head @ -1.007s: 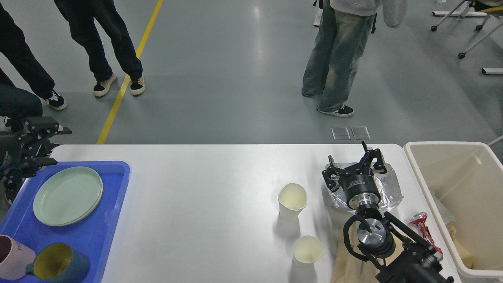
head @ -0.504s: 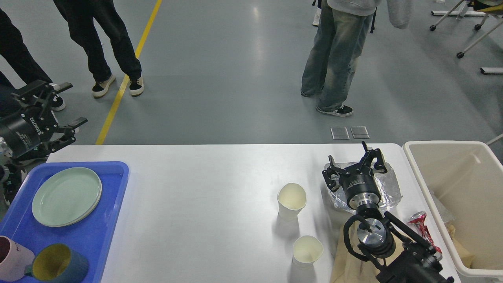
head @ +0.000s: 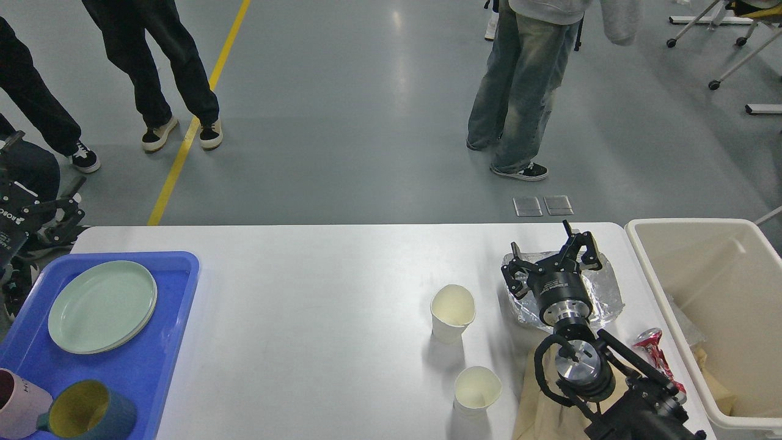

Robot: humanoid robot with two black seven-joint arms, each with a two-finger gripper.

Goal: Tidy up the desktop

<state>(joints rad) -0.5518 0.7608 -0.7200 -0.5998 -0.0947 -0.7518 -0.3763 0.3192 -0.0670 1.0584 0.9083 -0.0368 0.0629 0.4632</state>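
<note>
Directly under the right claw (head: 553,260): crumpled foil wrap (head: 602,293) on the tabletop (head: 317,318), bin just to its right.

Right claw hangs over the foil wrap near the tabletop's far right edge, fingers spread wide, holding nothing; whether the tips touch the foil, cannot tell. Foil lies below and slightly right of the claw, with no clear long axis. Beige bin (head: 721,275) stands just beside the tabletop's right edge, so the likely move is a pinch on the foil and a short carry rightward. Right arm is far nearer than the left. Two paper cups (head: 453,313) (head: 476,391) stand left of the claw, apart from it; a crushed red can (head: 655,348) lies near the bin. Left claw (head: 36,208) sits off the tabletop's far left corner above the blue tray (head: 177,318), partly cut off; its opening cannot be told.
</note>
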